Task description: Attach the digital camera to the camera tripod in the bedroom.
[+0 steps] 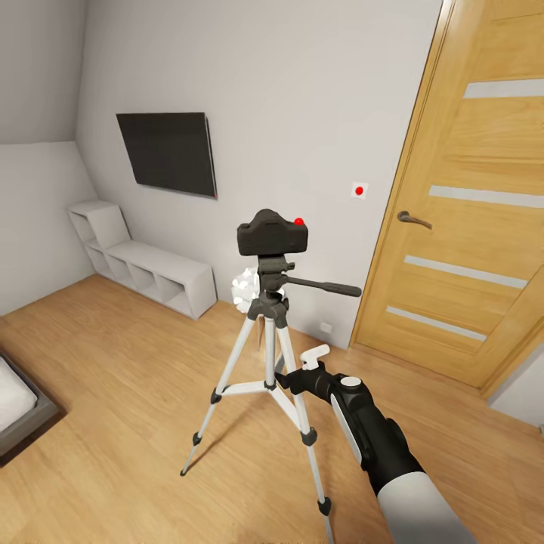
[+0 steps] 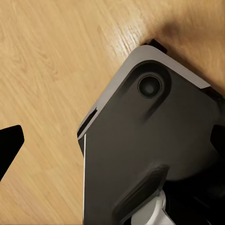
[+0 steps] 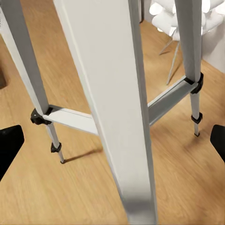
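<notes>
The bedroom's wood floor point(image 1: 113, 393) is spreading under grey walls; an oak door point(image 1: 468, 227) is standing at the right, white cube shelves point(image 1: 143, 264) and a dark screen point(image 1: 168, 153) at the left; the tripod point(image 1: 264, 355) is standing mid-floor on three silver legs, its pan handle point(image 1: 325, 287) pointing toward the door; the camera point(image 1: 273, 234) is sitting on the tripod head, red dot up; the right claw point(image 1: 302, 370) is hanging just beside a leg, its fingers point(image 3: 10, 145) spread wide around that leg point(image 3: 112, 112) without touching; the left claw is open, both dark fingertips point(image 2: 9, 145) showing spread wide.
</notes>
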{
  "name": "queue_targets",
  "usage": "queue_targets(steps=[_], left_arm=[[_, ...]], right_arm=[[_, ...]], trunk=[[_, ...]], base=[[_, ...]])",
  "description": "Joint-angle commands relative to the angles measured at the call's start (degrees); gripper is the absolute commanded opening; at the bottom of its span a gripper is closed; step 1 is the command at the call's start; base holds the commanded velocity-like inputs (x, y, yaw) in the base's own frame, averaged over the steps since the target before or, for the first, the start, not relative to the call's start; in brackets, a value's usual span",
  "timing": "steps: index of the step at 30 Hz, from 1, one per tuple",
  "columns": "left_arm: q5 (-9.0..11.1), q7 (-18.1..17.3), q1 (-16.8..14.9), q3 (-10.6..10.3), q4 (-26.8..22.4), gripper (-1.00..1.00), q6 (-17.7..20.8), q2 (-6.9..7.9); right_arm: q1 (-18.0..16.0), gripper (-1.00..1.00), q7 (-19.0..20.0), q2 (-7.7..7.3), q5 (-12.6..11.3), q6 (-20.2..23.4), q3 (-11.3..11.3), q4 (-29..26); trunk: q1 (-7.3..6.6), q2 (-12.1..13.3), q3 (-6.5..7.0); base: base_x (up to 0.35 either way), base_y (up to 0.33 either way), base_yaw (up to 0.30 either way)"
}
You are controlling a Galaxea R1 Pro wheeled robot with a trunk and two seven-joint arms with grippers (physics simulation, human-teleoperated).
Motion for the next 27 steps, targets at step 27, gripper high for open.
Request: queue_targets(steps=[27], left_arm=[[0.5, 0.2, 0.0, -0.5, 0.0, 1.0, -0.1, -0.01]], right_arm=[[0.0, 1.0, 0.6, -0.27, 0.5, 0.1, -0.3, -2.1]], trunk=[[0.03, -0.1, -0.11]], base=[[-0.002, 0.0, 0.0]])
